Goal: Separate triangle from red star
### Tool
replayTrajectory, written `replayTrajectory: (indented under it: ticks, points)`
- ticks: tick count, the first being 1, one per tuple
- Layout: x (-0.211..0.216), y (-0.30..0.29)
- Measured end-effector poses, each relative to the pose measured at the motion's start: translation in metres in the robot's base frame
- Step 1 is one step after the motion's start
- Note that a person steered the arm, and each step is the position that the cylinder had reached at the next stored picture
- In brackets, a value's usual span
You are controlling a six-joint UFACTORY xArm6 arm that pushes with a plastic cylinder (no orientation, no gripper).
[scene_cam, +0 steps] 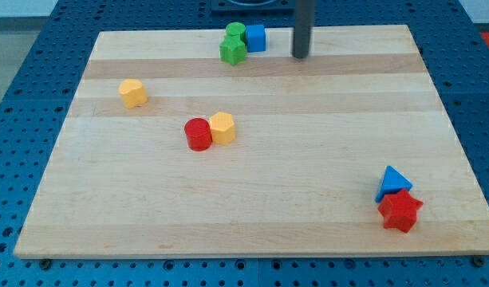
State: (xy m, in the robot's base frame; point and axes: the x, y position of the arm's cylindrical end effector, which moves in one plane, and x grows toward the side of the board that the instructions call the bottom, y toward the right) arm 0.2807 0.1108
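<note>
A blue triangle (pixel 394 182) lies near the view's bottom right corner of the wooden board, touching a red star (pixel 400 210) just below it. My tip (pixel 300 56) is near the view's top edge of the board, far from both, a little right of a blue cube (pixel 256 37).
A green cylinder (pixel 235 33) and a green block (pixel 233 51) sit beside the blue cube at the top. A yellow block (pixel 133 92) lies at the left. A red cylinder (pixel 199 134) touches a yellow block (pixel 222 127) mid-board. The board's edge (pixel 252 255) borders blue pegboard.
</note>
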Motion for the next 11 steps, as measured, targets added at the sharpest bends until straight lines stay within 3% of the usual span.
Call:
replayTrajectory:
  ticks: [2,3,5,6,9,10,11]
  points:
    - [0.102,0.153]
    - [0.165,0.2]
    - [0.233,0.164]
    - [0.248,0.127]
    - [0.247,-0.01]
    - [0.243,-0.007]
    - [0.233,0.038]
